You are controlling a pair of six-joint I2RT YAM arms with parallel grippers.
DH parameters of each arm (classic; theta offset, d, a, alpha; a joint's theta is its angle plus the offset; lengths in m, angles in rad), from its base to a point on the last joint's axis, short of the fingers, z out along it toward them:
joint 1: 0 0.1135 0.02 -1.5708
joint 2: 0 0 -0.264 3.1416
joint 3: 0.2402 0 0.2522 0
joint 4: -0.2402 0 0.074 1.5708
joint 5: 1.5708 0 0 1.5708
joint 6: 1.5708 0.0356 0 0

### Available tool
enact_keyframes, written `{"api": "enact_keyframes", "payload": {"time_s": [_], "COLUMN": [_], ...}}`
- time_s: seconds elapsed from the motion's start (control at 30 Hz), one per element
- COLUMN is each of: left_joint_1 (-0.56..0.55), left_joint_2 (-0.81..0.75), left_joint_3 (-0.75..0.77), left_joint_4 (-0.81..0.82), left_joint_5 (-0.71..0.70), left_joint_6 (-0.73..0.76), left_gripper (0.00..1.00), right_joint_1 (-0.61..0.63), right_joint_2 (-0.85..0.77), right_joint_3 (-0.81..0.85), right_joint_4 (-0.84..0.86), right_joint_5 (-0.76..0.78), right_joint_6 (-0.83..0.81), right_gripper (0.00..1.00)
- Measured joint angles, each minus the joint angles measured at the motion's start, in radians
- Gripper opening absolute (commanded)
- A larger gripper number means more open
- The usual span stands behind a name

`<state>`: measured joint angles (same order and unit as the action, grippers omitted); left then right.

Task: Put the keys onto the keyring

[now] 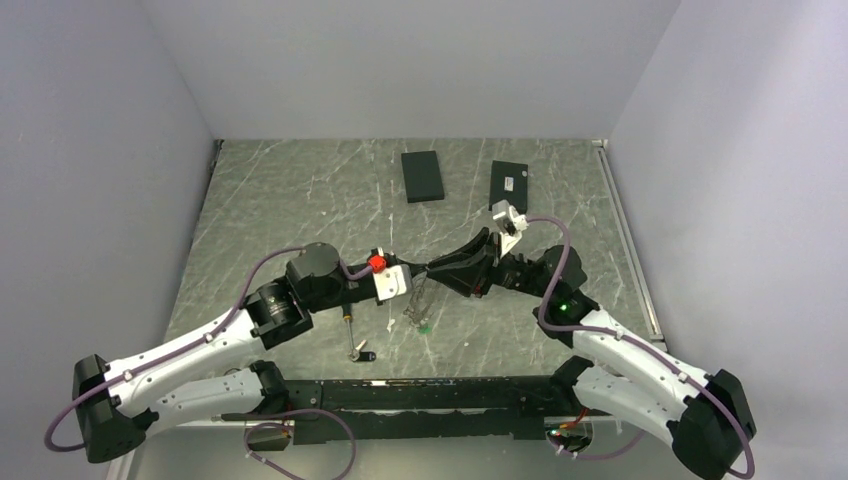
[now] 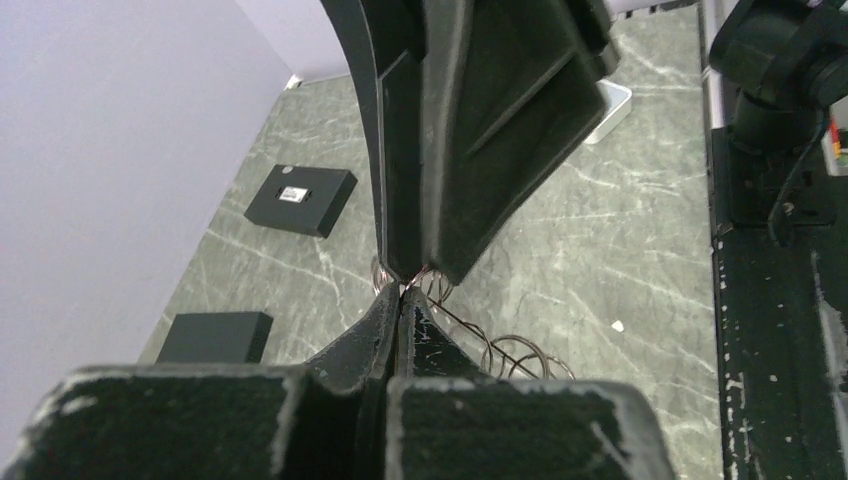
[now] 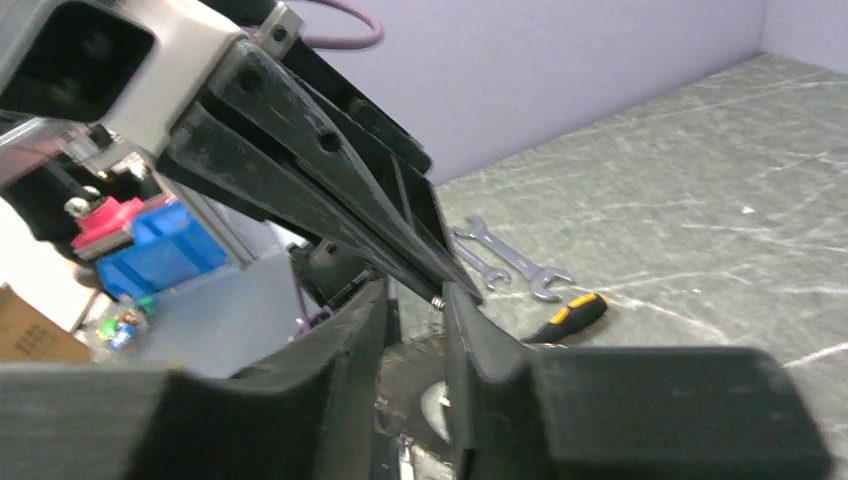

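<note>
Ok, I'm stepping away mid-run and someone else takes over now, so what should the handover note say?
The left gripper is shut on thin metal of the keyring, which hangs between the arms.
The right gripper meets it tip to tip at the ring; it is slightly open; whether it is opening or closing cannot be told.
One black-headed key lies loose on the table by the left arm; other keys not made out.
Done: ring gripped. Left: thread the loose key on; whether any key is on already is unclear.

2 tools, the left tool and right tool; 2 flat black boxes, 2 silver wrenches, 1 black-and-yellow screwdriver, 1 keyring with 1 green tag, and 1 black-headed key that shows clearly.
</note>
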<state>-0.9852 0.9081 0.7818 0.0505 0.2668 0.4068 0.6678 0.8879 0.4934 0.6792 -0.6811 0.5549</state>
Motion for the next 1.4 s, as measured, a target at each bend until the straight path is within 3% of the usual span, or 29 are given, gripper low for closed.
{"api": "enact_keyframes", "payload": {"time_s": [0.1,0.53,0.8,0.87,0.97,1.13,1.27,1.33,1.4], "left_joint_1": [-0.001,-0.002,-0.005,-0.005,-0.005,-0.005,-0.005,-0.005,-0.006], "left_joint_2": [0.004,-0.021,-0.039,-0.048,-0.069,-0.121,-0.163,-0.173,-0.178], "left_joint_3": [0.004,0.033,0.109,0.109,0.106,0.106,0.106,0.106,0.106], "left_joint_4": [-0.017,-0.132,-0.257,-0.275,-0.287,-0.288,-0.293,-0.296,-0.301], "left_joint_5": [-0.011,-0.03,0.045,0.068,0.077,0.077,0.083,0.085,0.089], "left_joint_6": [0.01,0.094,0.23,0.24,0.242,0.246,0.244,0.243,0.239], "left_gripper": [0.0,0.0,0.0,0.0,0.0,0.0,0.0,0.0,0.0], "right_joint_1": [0.011,0.014,0.014,0.014,0.015,0.015,0.015,0.016,0.018], "right_joint_2": [-0.01,-0.027,0.062,0.082,0.105,0.105,0.085,0.078,0.077], "right_joint_3": [0.037,0.147,0.209,0.209,0.212,0.213,0.214,0.214,0.215], "right_joint_4": [-0.058,-0.326,-0.378,-0.367,-0.366,-0.406,-0.423,-0.424,-0.423], "right_joint_5": [0.001,-0.014,-0.172,-0.203,-0.246,-0.261,-0.257,-0.253,-0.253], "right_joint_6": [-0.022,-0.183,-0.193,-0.188,-0.188,-0.202,-0.221,-0.224,-0.222], "right_gripper": [0.53,0.54,0.54,0.51,0.32,0.3,0.2,0.22,0.36]}}
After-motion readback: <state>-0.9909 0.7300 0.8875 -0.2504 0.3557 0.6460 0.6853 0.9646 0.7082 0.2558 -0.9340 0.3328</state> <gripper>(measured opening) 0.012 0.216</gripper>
